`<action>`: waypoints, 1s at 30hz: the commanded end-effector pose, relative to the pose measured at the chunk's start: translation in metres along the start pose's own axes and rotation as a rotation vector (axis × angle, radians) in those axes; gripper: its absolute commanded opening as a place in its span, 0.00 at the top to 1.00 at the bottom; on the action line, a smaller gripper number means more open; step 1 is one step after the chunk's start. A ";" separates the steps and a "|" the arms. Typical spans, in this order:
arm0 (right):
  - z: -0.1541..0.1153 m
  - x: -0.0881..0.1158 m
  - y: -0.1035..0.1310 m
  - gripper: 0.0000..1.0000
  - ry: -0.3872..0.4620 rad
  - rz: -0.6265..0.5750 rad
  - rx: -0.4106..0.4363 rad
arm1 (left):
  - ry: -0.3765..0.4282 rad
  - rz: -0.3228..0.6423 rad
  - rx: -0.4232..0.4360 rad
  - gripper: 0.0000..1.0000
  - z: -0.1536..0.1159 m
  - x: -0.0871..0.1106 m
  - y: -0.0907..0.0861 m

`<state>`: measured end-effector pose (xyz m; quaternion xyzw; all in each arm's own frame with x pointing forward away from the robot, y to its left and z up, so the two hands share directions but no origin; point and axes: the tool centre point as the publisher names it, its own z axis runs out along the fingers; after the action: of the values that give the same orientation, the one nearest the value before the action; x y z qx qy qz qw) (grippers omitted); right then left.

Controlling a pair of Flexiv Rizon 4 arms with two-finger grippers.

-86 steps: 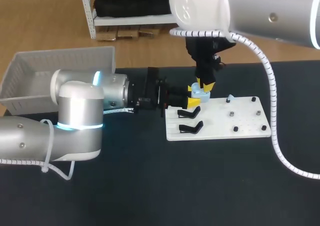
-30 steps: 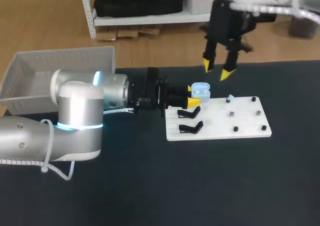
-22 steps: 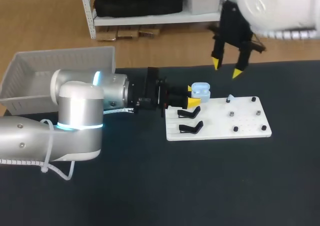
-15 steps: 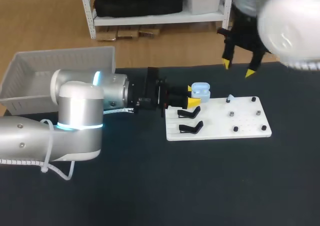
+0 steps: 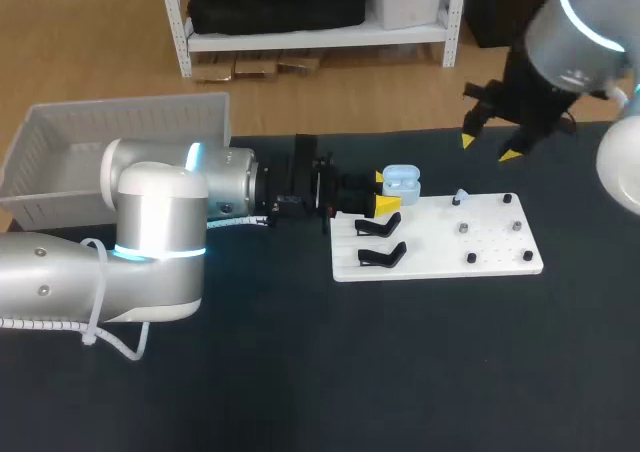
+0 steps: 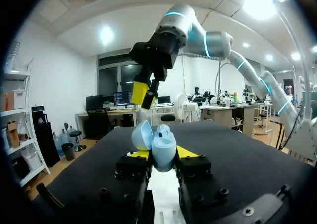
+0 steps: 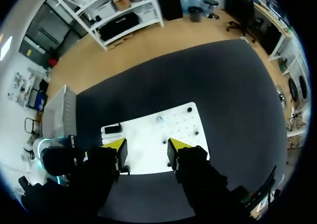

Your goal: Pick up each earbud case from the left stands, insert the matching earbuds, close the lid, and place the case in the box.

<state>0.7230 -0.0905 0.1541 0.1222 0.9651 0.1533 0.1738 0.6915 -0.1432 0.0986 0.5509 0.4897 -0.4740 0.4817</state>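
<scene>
Earbud case [image 5: 401,182] [image 6: 161,145]: pale blue, rounded, lid hinged open; 1 earbud [image 6: 163,132] sits inside. Left jaws closed on its 2 sides, holding it at the 11 o'clock edge of the white board [image 5: 480,247]. Right jaws open, gripping nothing, raised at the board's 1 o'clock. White basket [image 5: 60,147] at the surface's [image 5: 300,372] 10 o'clock.

Basket [image 5: 60,142], by the tabletop's far left corner: near wall and part of its floor hidden behind the left arm [image 5: 150,232].

Right arm [image 5: 575,32]: cut off at the head view's right edge.

Earbud case [image 6: 163,144]: lower half in plain view at the left fingertips.

Pale speck [image 5: 460,195] on the board's [image 5: 500,257] far edge: too small to name.

Right wrist view: the board's near edge shows between the right gripper's fingers.
</scene>
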 end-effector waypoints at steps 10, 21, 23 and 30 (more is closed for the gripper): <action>0.048 -0.003 -0.014 0.51 0.102 -0.070 0.080 | -0.003 0.004 -0.010 1.00 0.000 0.001 -0.003; 0.082 -0.004 -0.028 0.51 0.102 -0.102 0.091 | -0.003 0.004 -0.010 1.00 0.000 0.001 -0.003; 0.089 -0.003 -0.029 0.52 0.103 -0.113 0.097 | -0.003 0.004 -0.010 1.00 0.000 0.001 -0.003; 0.102 0.002 -0.031 0.54 0.128 -0.127 0.097 | -0.003 0.004 -0.010 1.00 0.000 0.001 -0.003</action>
<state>0.7497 -0.0944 0.0545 0.0603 0.9859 0.1010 0.1187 0.6915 -0.1432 0.0986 0.5509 0.4897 -0.4740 0.4817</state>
